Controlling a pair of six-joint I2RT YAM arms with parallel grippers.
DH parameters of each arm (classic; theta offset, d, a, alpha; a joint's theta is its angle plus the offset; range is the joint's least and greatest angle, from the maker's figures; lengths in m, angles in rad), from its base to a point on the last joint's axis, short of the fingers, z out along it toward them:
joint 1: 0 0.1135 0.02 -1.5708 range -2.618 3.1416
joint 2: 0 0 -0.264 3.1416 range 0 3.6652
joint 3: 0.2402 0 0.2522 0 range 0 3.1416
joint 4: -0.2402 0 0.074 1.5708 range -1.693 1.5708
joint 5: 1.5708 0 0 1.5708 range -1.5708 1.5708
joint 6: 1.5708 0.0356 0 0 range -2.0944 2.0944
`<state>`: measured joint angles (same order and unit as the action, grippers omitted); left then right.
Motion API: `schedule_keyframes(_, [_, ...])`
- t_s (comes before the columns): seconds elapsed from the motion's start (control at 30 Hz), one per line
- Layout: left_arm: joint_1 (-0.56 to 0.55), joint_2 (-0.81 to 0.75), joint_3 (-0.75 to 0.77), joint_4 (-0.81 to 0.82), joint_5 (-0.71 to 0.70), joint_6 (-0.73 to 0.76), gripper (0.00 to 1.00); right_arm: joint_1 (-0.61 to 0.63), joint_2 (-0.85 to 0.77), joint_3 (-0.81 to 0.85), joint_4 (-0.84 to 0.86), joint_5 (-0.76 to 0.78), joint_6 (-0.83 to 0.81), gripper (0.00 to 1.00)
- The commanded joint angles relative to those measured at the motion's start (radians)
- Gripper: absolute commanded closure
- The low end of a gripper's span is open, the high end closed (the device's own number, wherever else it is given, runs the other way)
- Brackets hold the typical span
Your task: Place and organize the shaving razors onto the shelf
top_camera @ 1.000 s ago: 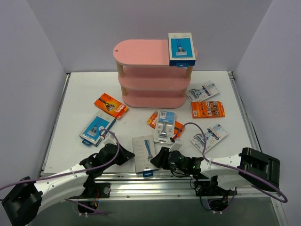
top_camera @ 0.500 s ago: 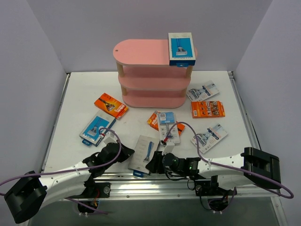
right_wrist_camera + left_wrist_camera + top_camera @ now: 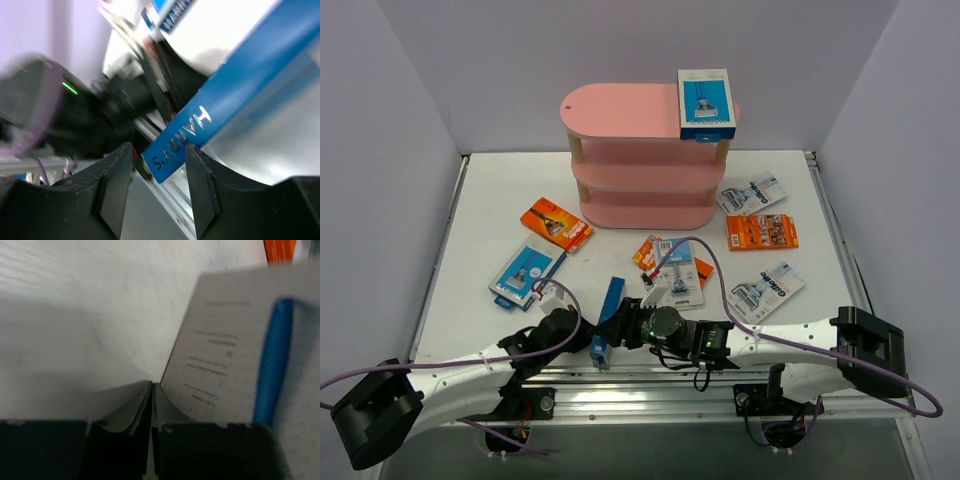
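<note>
Found both pincers close together at bottom centre of the overhead view. Saw the left pincer (image 3: 151, 386) clenched on nothing, fingers (image 3: 127, 412) pressed together, just beside the grey printed back of a Harry's razor box (image 3: 610, 305). Saw the right pincer (image 3: 159, 150) grasping that box across its blue edge, with the box tipped up on its side over the near part of the worktop (image 3: 490, 200). Noted just beyond, at centre, a clear blister pack (image 3: 677, 272) overlapping an orange card (image 3: 648, 252). Spotted a blue-and-white box (image 3: 527, 272) flat at lower left, a second orange card (image 3: 556, 224) past it. Noted at right a Gillette blister pack (image 3: 765, 288), a third orange card (image 3: 761, 232) beyond, and another Gillette pack (image 3: 751, 192) farther back. Found the pink three-tier shelf (image 3: 620, 110) at upper centre, farthest back, carrying a boxed razor (image 3: 706, 102) on the right end of its top board.
</note>
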<state>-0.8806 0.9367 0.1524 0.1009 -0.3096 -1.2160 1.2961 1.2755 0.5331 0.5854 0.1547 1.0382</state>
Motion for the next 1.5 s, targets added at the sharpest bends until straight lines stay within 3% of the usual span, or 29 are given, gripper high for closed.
schedule_keyframes(0.0, [-0.037,0.024,-0.036,-0.178,0.145,0.001,0.87,-0.037,0.057,0.059,0.051,0.071,-0.047,0.57])
schedule_keyframes(0.43, [-0.041,-0.029,-0.042,-0.211,0.139,-0.005,0.86,-0.063,0.064,0.036,0.062,0.051,-0.029,0.56])
schedule_keyframes(0.83, [-0.041,-0.121,0.035,-0.329,0.119,0.010,0.68,-0.078,0.059,0.041,0.060,0.042,-0.035,0.54])
schedule_keyframes(0.97, [-0.041,-0.174,0.042,-0.392,0.102,0.009,0.56,-0.081,0.065,0.025,0.085,0.032,-0.027,0.53])
schedule_keyframes(1.47, [-0.041,-0.358,0.108,-0.581,0.060,0.026,0.43,-0.090,-0.033,0.079,-0.001,0.065,-0.059,0.45])
